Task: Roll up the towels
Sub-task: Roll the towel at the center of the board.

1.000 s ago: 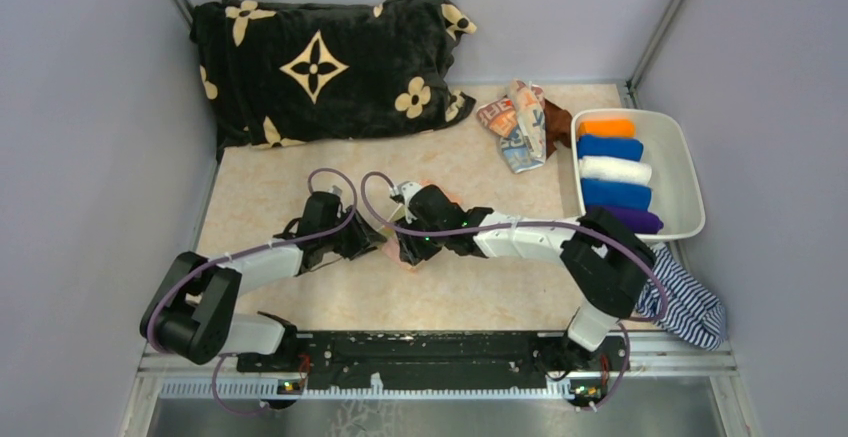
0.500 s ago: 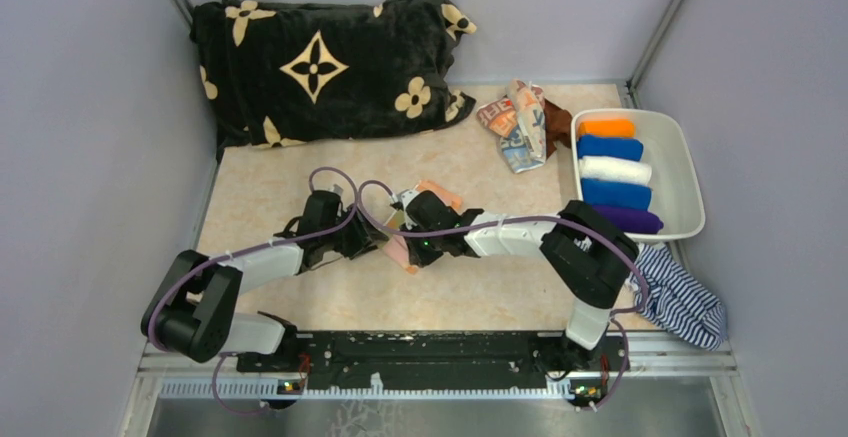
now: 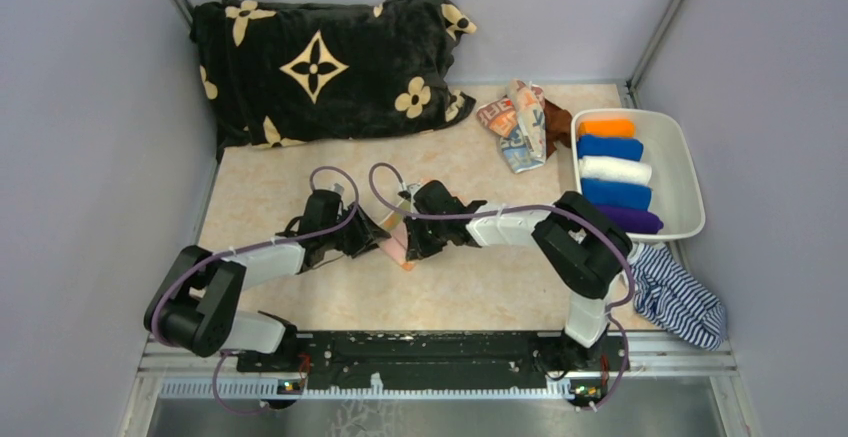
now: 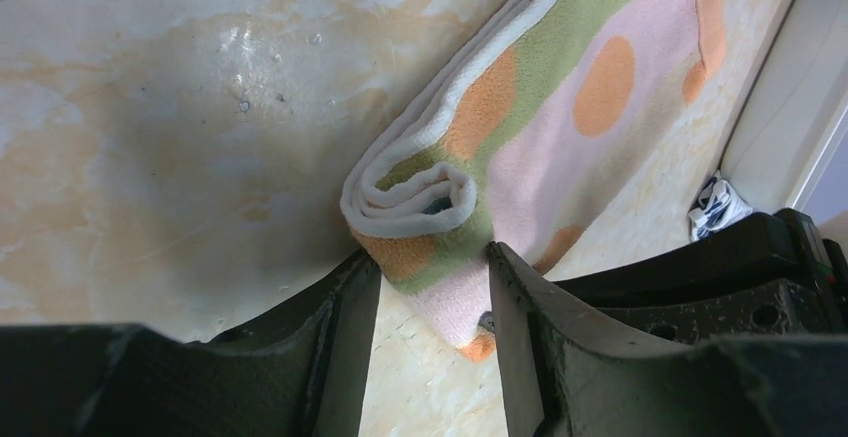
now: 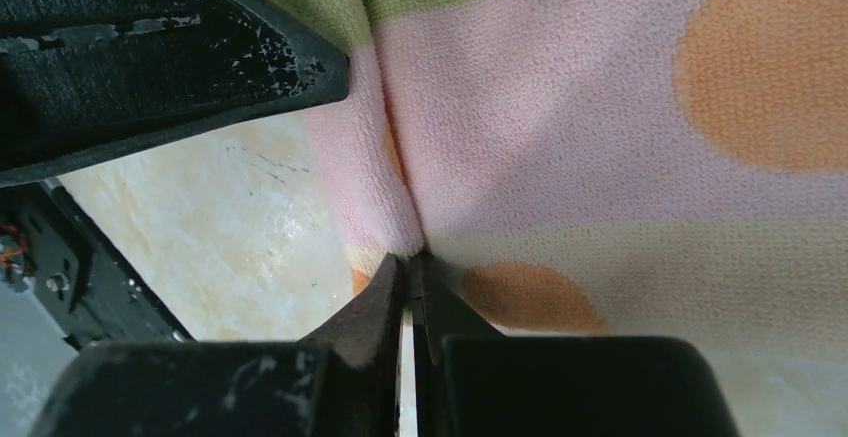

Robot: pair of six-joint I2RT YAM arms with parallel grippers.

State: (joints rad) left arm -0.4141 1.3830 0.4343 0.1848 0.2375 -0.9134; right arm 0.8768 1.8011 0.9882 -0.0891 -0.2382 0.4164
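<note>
- Top view: the orange-peach towel (image 3: 397, 250) lies mid-table (image 3: 270, 182) between the left pincer (image 3: 378, 240) and the right pincer (image 3: 410, 247), which nearly meet over it.
- Top view, counts: one towel in work. Two loose ones, a pale printed towel (image 3: 518, 122) and a brown towel (image 3: 556, 117), are heaped beside the tray (image 3: 682, 147). Five finished rolls (image 3: 612, 169) lie inside it.
- Left wrist view: the left pincer's fingers bracket the coiled end. Cloth fills the gap, so it seems to be gripping. It should pin the coil tight so the layers don't slacken.
- Right wrist view: the right pincer is closed on a pinched fold of the flat part. It is best pulled taut and fed evenly, edges aligned, lest the roll turn conical.
</note>
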